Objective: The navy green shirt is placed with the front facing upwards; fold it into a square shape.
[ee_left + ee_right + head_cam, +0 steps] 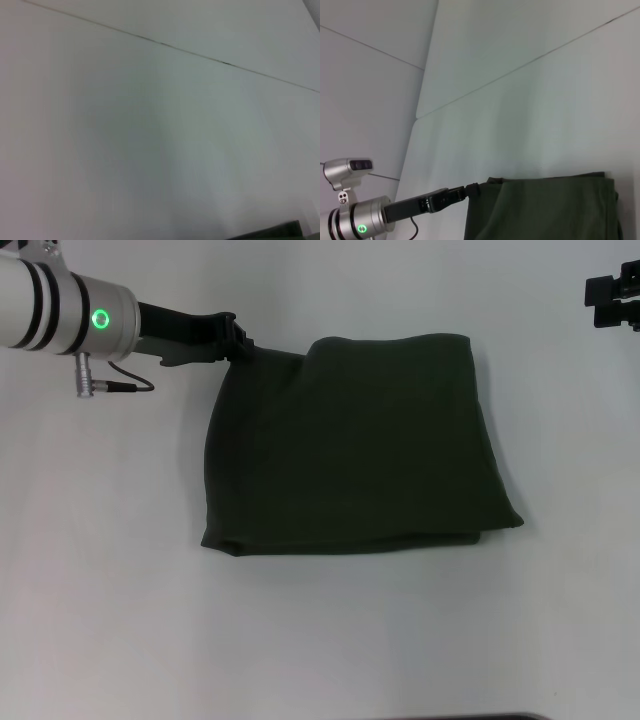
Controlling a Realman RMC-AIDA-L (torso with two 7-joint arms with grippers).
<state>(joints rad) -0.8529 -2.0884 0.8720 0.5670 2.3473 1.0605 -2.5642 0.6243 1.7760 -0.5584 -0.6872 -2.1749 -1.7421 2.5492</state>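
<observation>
The navy green shirt (360, 445) lies folded into a rough rectangle in the middle of the white table, plain green side up, with no lettering showing. Its far left corner is drawn out to a point. My left gripper (236, 340) is shut on that corner, reaching in from the left; the right wrist view shows the same grip, left gripper (472, 189) on the shirt (545, 207). In the left wrist view only a dark sliver of the shirt (272, 232) shows at the picture's edge. My right gripper (612, 292) hangs parked at the far right, apart from the shirt.
The white table (320, 640) surrounds the shirt on all sides. A thin seam (200, 54) runs across the tabletop. A black cable (125, 386) hangs under the left wrist.
</observation>
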